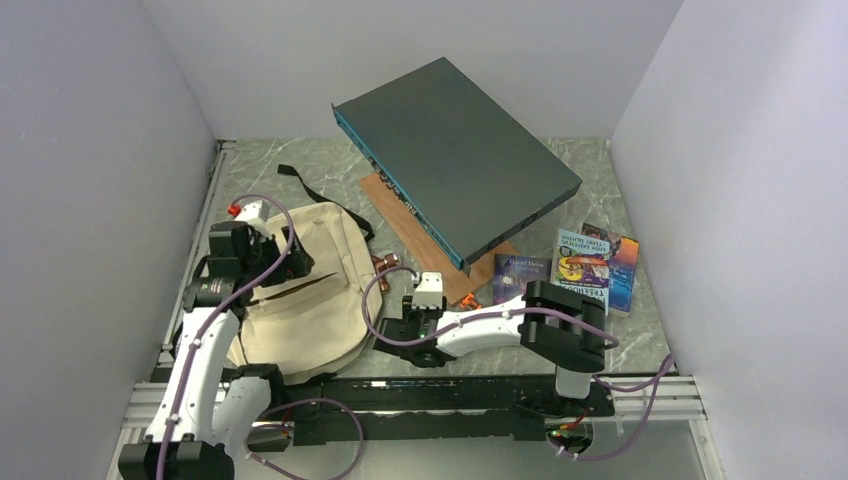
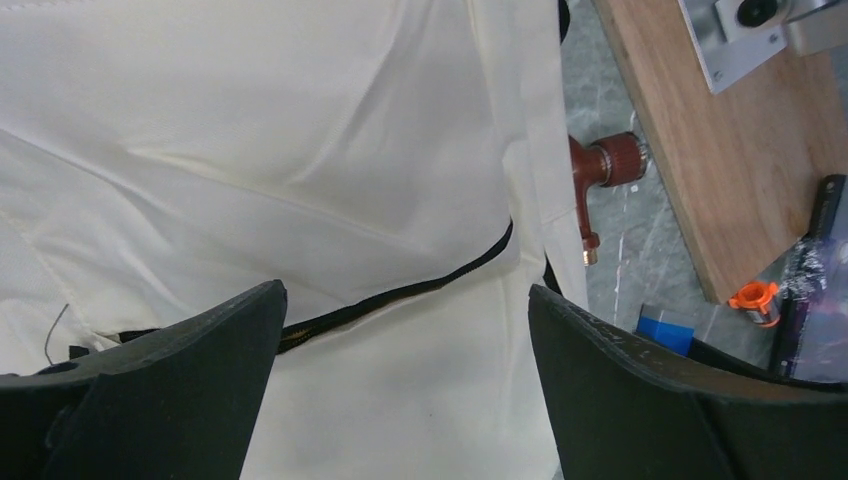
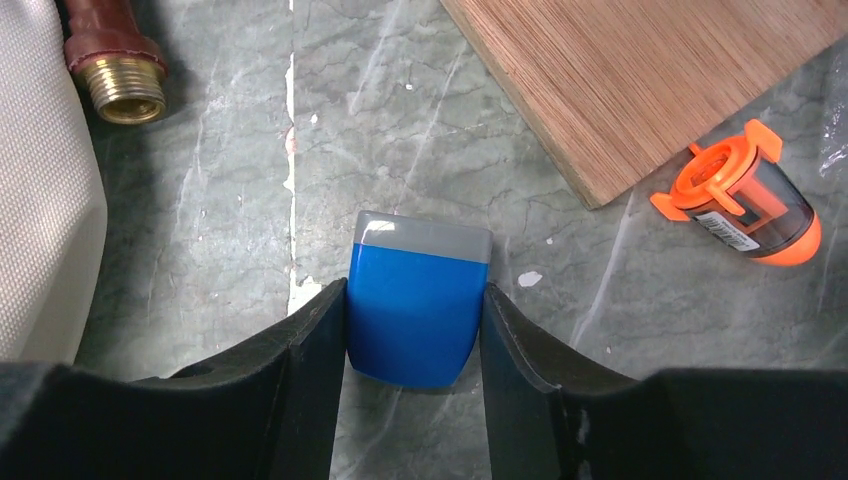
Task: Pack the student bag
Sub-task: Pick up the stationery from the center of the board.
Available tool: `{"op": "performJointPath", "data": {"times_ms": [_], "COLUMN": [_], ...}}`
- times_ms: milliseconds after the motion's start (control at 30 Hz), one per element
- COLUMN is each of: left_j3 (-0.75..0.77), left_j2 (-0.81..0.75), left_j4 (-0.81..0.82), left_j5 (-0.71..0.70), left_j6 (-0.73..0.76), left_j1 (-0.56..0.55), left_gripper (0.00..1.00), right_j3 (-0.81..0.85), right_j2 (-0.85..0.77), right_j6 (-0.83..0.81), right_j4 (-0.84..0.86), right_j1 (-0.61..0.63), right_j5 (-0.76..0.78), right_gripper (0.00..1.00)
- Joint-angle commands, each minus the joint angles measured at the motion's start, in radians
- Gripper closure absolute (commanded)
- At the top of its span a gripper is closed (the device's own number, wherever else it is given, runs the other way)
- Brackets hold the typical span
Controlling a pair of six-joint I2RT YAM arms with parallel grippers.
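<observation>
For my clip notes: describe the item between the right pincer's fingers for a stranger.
Beside the cream canvas backpack, on the marble tabletop by the plywood board, lies a blue block with a grey cap, gripped by the right pincer. Its neighbours are an orange sharpener and a brass-tipped red fitting.

Plain white walls enclose a grey-green marbled tabletop, evenly lit

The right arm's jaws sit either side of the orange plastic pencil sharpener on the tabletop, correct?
No. The right wrist view shows the right arm's jaws either side of the small blue block with a grey end, on the grey marble tabletop; the orange plastic pencil sharpener lies apart.
</observation>
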Motion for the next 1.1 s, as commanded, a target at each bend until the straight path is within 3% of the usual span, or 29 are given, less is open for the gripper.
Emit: {"op": "performJointPath", "data": {"times_ms": [0,200,400,567,700,967,1067], "left_j3": [0.035,0.108,0.171,0.158,0.162,0.2,0.238], "left_j2": [0.059,0.19,0.333,0.391,0.445,0.497,0.493], "left_j4": [-0.031,-0.152,-0.238,-0.234,-0.216,-0.199,-0.212], "left_j5": [-0.108,-0.39,-0.449,-0.449,-0.426,-0.361,-0.368], "left_j6": [0.016,0.034,0.041,0.052,0.07,0.094,0.109], "left_j1": [-0.082,-0.276,-0.331,-0.332,-0.33,-0.297,-0.295], "left_gripper": [0.07,0.1,0.01,0.04,0.22,0.72,0.98], "right_j3": [-0.022,-0.058,-0.087,-0.091,-0.071,-0.077,-0.086], "right_j2": [-0.014,-0.047,-0.076,-0.082,-0.081,-0.139,-0.167], "right_j6": [-0.054,-0.177,-0.298,-0.4,-0.458,-0.544,-0.572], "right_j4": [0.062,0.178,0.27,0.351,0.368,0.407,0.429], "right_j1": [0.006,0.006,0.006,0.006,0.005,0.007,0.007], "right_j5": [0.013,-0.049,-0.091,-0.139,-0.178,-0.231,-0.257], "right_gripper": [0.75,0.88,0.96,1.0,1.0,1.0,1.0]}}
